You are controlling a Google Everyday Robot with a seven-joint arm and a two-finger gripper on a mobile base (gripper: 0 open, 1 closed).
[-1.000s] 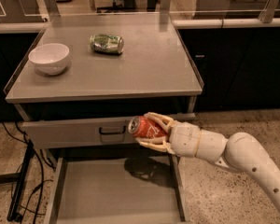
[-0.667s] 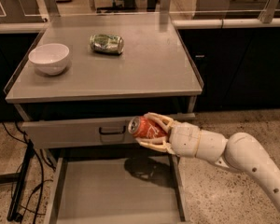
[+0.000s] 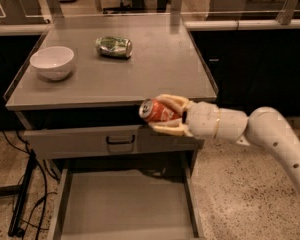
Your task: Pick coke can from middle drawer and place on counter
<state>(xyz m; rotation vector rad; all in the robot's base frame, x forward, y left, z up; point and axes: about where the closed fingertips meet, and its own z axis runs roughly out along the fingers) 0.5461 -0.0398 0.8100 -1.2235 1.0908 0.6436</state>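
Note:
My gripper [image 3: 162,115] is shut on the coke can [image 3: 158,112], a red-orange can held on its side with its silver end facing left. It hangs in front of the cabinet, just below the counter's front edge and above the open middle drawer [image 3: 125,204]. The drawer is pulled out and its flat grey bottom is bare. The counter [image 3: 155,69] is the grey top of the cabinet, just behind and above the can. My white arm reaches in from the right.
A white bowl [image 3: 52,62] stands at the counter's left. A green and silver can [image 3: 114,46] lies on its side at the counter's back middle. A shut grey drawer front with a black handle [image 3: 120,140] sits below the counter. Cables hang at the left of the cabinet.
My gripper has risen a little with the coke can, now closer to the counter's front edge. Nothing on the counter has moved.

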